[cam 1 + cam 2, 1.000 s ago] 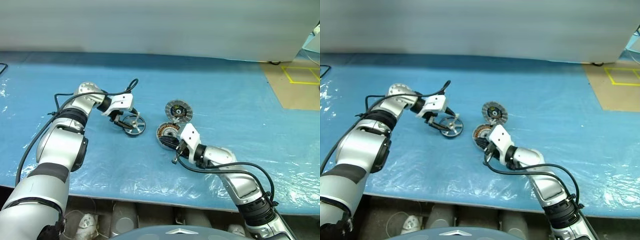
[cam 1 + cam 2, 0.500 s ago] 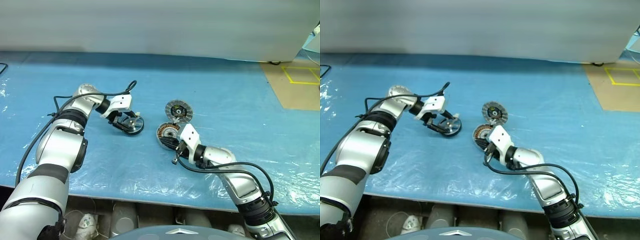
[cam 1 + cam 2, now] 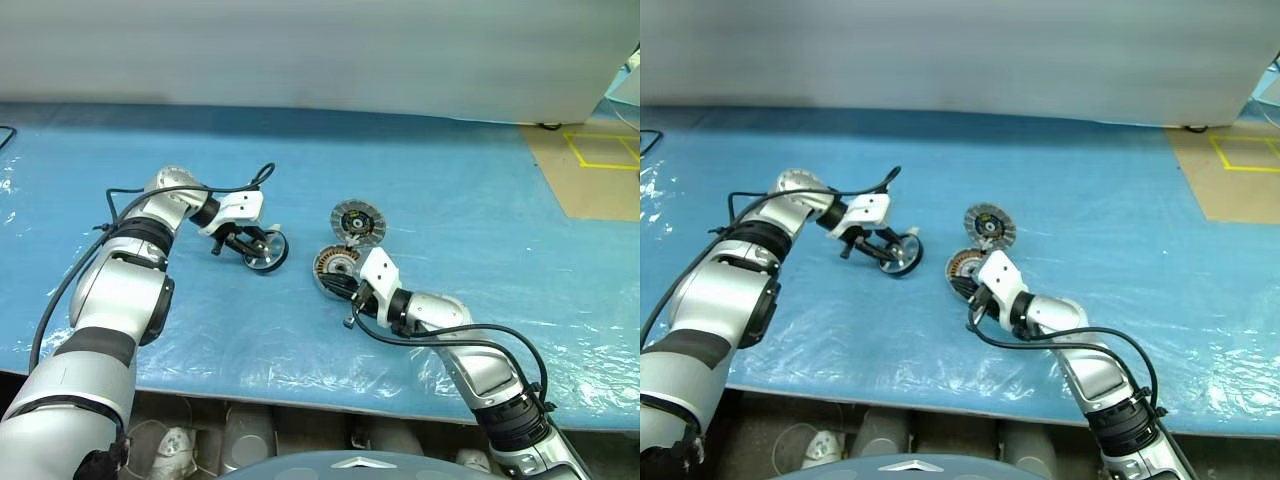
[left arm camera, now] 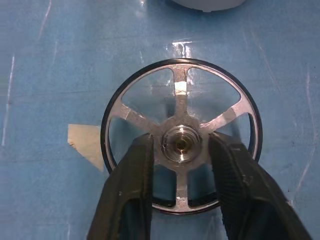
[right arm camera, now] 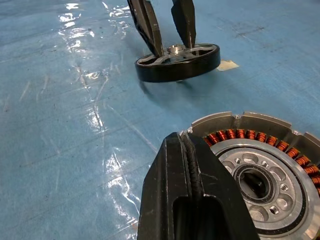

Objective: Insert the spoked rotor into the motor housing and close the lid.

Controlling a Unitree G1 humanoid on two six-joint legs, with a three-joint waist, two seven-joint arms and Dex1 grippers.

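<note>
Left wrist view: the left gripper [image 4: 181, 165] pinches the spoked rotor [image 4: 181, 136] by its hub. The right gripper [image 5: 192, 165], clenched empty, braces the motor housing [image 5: 260, 175]. That narrow pinch could let the rotor tilt or slip when lifted.

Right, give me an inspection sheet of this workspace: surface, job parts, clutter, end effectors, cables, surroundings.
Surface: blue plastic sheet covers the table, wrinkled and shiny near the front edge.
Job parts: spoked rotor near the left end effector; motor housing, copper windings exposed, no rotor inside; lid lies beyond the housing.
Clutter: scrap of tape beside the rotor.
End effectors: left end effector has its fingers through the spokes, either side of the hub; right end effector shut, at the housing's rim.
Cables: black cable loops over the left arm, another trails along the right arm.
Surroundings: yellow floor marking to the right.
</note>
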